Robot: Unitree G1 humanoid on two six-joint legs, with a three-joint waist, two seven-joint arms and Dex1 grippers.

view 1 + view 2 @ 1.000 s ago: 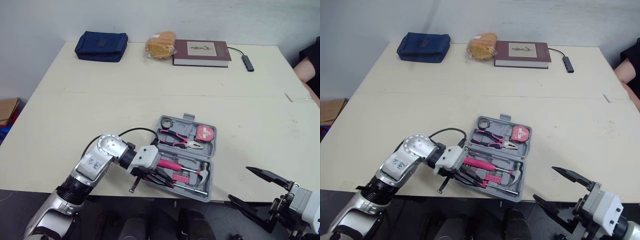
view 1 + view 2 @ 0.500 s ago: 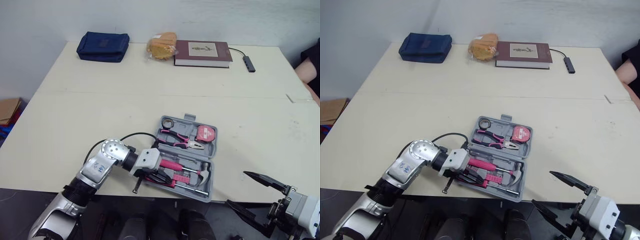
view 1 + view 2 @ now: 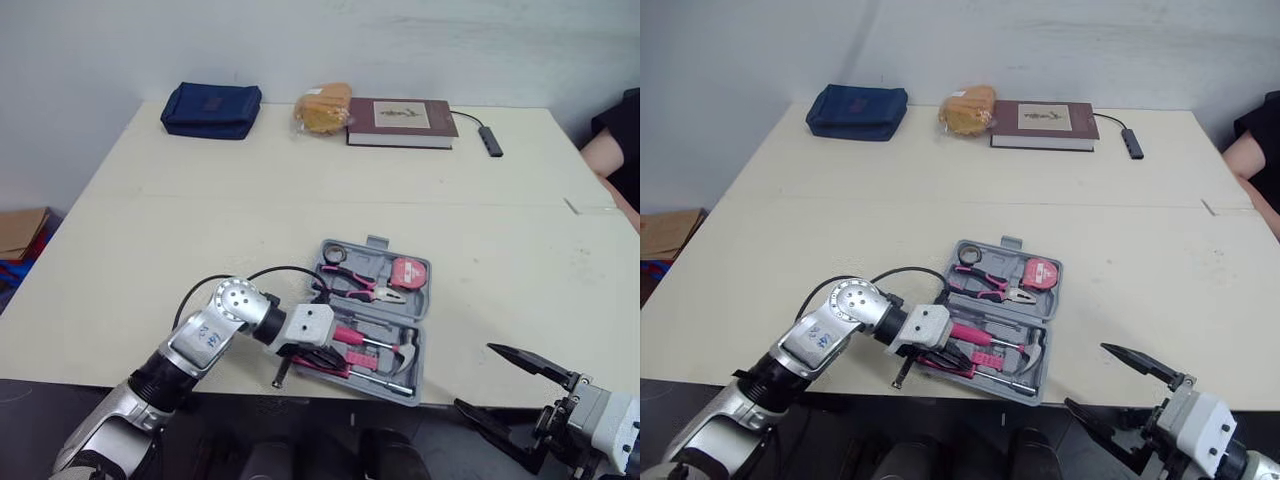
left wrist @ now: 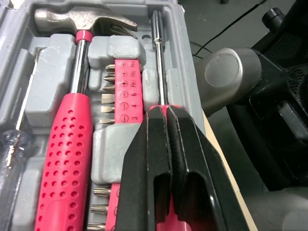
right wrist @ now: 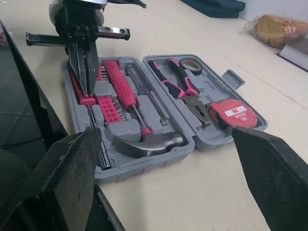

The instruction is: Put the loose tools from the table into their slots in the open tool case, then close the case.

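The grey tool case (image 3: 377, 241) lies open near the table's front edge. It holds pink pliers (image 3: 362, 283), a red tape measure (image 3: 408, 272), a tape roll (image 3: 333, 253), a pink-handled hammer (image 4: 72, 125) and a pink bit holder (image 4: 126, 91). My left gripper (image 4: 167, 111) is low over the case's near row. It is shut and empty over the pink handle of a screwdriver, whose steel shaft (image 4: 161, 62) lies along the slot nearest the table edge. My right gripper (image 3: 505, 395) hangs open at the table edge, right of the case, holding nothing.
At the far side of the table are a blue pouch (image 3: 211, 108), a bagged bread loaf (image 3: 322, 107), a dark red book (image 3: 400, 122) and a cable hub (image 3: 487, 140). A person's arm (image 3: 610, 160) shows at the right edge. The case sits close to the front edge.
The head camera has shifted, so the whole scene sits differently. My left gripper has sunk a little lower into the case's near row over the screwdriver. The right gripper stays open by the edge.
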